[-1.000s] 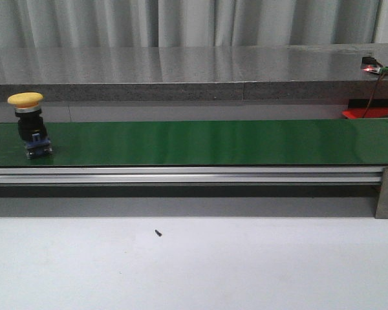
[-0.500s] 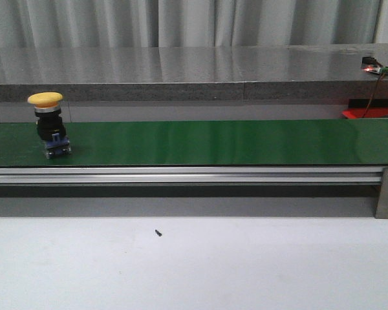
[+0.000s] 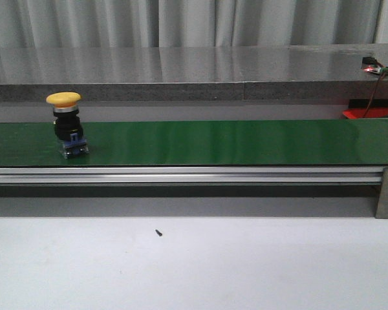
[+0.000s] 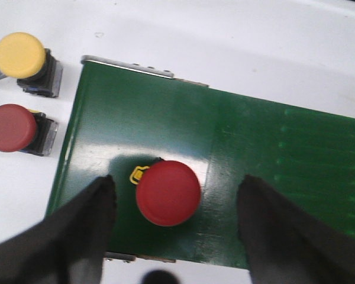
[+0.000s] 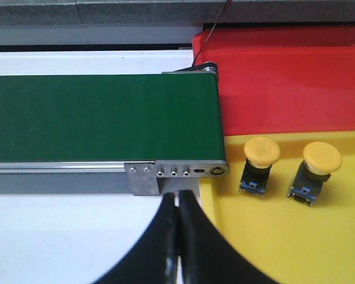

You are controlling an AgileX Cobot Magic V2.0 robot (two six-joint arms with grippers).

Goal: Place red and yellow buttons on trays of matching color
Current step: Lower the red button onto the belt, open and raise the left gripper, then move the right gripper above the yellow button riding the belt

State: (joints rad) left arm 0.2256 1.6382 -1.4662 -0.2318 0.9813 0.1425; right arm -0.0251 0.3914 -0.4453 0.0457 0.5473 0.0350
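Along the belt (image 3: 246, 142), which spans the front view from edge to edge, you have one yellow button (image 3: 66, 123) standing upright near the left end; the left wrist view shows a second length of belt end (image 4: 165, 118) with one red button (image 4: 167, 192) on it, close to the near edge. Past the belt's end in the right wrist view sit one red tray (image 5: 296, 77) and one yellow tray (image 5: 284, 236), touching along a seam; the red one shows nothing in it, the yellow one holds two yellow buttons (image 5: 260, 157) side by side near that seam. Beside the belt corner in the left wrist view, off the green, stand one more yellow button (image 4: 21, 56) and one more red button (image 4: 12, 127). Your left gripper (image 4: 173, 222) hangs with its fingers spread, straddling the red button without touching it; your right gripper (image 5: 178, 236) has its fingers pressed together on nothing, over the bench by the belt's end bracket. Expect each button to be rigid, light and top-heavy: a wide smooth dome on a narrower dark body and small blue base. I would take it by the body below the cap, since the dome looks slippery and a nudge could tip it.
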